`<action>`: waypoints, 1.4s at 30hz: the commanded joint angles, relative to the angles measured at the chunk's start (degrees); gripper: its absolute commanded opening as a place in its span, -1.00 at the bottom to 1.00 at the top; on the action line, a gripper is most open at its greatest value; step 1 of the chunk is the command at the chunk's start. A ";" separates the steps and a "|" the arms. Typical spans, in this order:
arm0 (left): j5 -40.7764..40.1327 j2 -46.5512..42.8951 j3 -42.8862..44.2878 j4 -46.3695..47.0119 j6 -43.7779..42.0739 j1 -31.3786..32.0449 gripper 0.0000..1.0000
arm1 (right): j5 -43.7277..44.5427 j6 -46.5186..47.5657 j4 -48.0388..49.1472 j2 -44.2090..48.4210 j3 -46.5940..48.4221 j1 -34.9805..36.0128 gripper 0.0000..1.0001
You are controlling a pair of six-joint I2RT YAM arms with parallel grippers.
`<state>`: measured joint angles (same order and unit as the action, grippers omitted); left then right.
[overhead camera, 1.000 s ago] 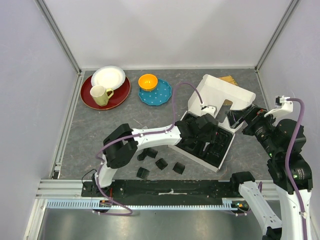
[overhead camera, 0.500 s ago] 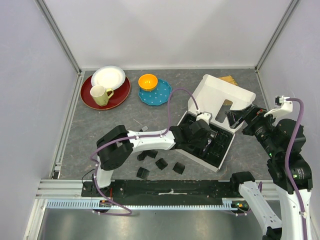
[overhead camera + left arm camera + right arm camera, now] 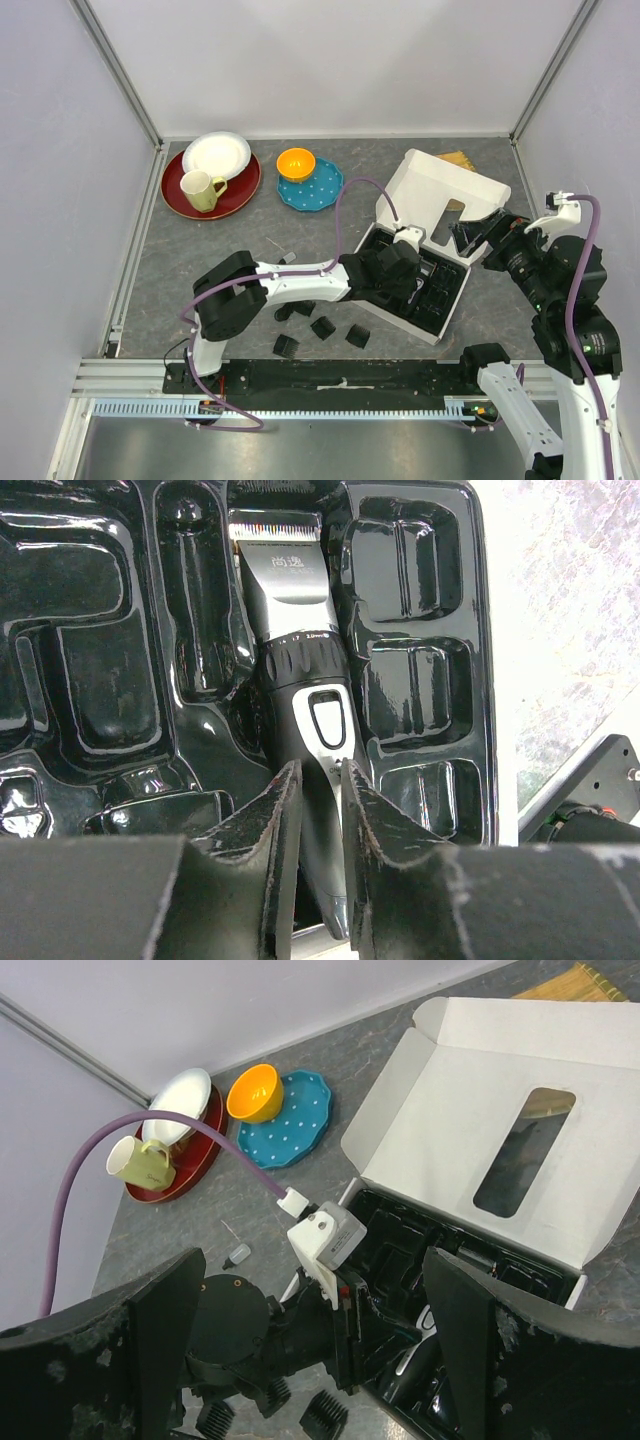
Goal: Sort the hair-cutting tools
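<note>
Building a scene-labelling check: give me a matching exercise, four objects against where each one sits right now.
1. black-and-silver electric clipper
2. orange bowl
3. pale yellow mug
4. small black comb attachments

A. on the red plate
B. loose on the grey table
C. in the black moulded tray, between the fingers of the left gripper
D. on the teal dotted plate

Pairs: 1-C, 2-D, 3-A, 4-B

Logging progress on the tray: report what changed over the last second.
The left gripper moved a little toward the near edge over the tray; its fingers flank and touch the clipper. The right gripper barely shifted. The loose comb attachments, the box and the plates stayed put.
</note>
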<state>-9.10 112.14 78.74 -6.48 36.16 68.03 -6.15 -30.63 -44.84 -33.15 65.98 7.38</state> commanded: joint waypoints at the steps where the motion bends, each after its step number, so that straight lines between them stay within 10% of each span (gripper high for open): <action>1: -1.53 2.65 0.53 0.07 -2.94 1.40 -0.42 | 0.18 0.57 0.98 -0.69 -1.02 0.09 0.96; 22: -6.53 -4.63 -2.80 0.77 -4.96 1.32 -0.36 | 2.37 -0.04 -0.78 -3.86 -9.02 0.09 0.96; 36: -21.84 -31.18 -16.68 -19.51 2.58 -2.54 0.85 | -1.05 3.03 2.03 -3.25 -12.01 0.09 0.96; 42: -16.30 -43.65 -27.84 -30.95 12.34 -13.61 0.95 | -3.69 2.60 3.09 -3.59 -15.08 0.09 0.96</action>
<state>-25.23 75.22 57.08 -26.37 39.24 59.57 -7.35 -28.67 -44.58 -36.51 52.27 7.35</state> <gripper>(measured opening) 0.972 0.982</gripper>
